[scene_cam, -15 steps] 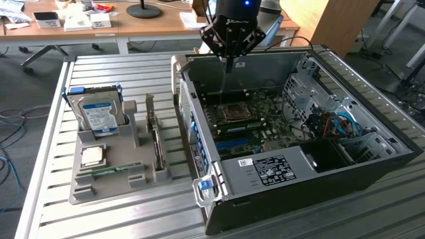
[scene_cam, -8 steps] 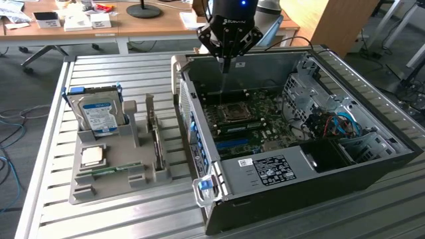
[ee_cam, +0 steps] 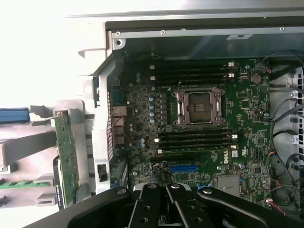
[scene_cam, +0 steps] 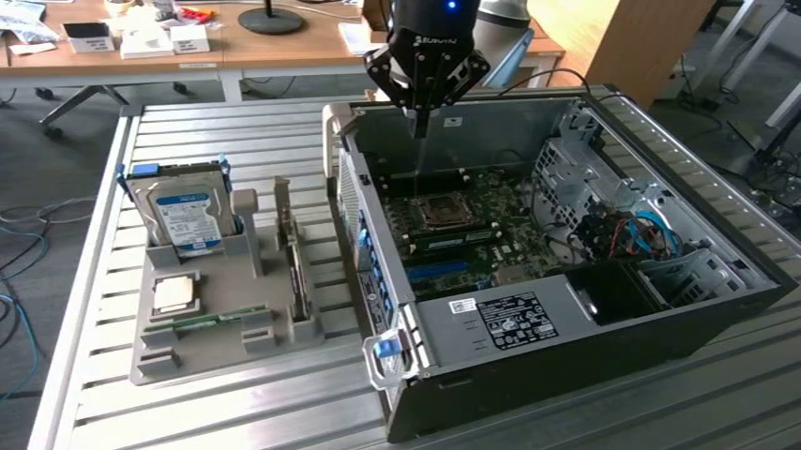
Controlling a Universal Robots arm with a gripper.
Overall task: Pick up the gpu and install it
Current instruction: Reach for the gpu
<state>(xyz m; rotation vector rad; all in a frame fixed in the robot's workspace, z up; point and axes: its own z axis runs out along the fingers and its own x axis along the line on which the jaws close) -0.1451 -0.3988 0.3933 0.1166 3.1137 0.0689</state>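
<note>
The gpu [scene_cam: 295,267] stands on edge in a slot of the grey holder tray [scene_cam: 213,352], left of the open computer case [scene_cam: 651,319] in the exterior view. In the wrist view the gpu [ee_cam: 66,156] appears as a thin green card seen edge-on beside the case wall. My gripper [scene_cam: 422,127] hangs above the far end of the case, over the motherboard [scene_cam: 470,225], well apart from the gpu. Its fingers [ee_cam: 153,204] are shut together with nothing between them. A blue expansion slot [ee_cam: 184,168] lies on the motherboard [ee_cam: 137,104] well below the fingertips.
The tray also holds a silver hard drive [scene_cam: 186,217], a processor chip [scene_cam: 174,292] and a narrow memory stick [scene_cam: 206,320]. The case's empty processor socket [ee_cam: 198,108], memory slots and cables [scene_cam: 632,234] lie inside. A desk with boxes [scene_cam: 150,39] stands behind.
</note>
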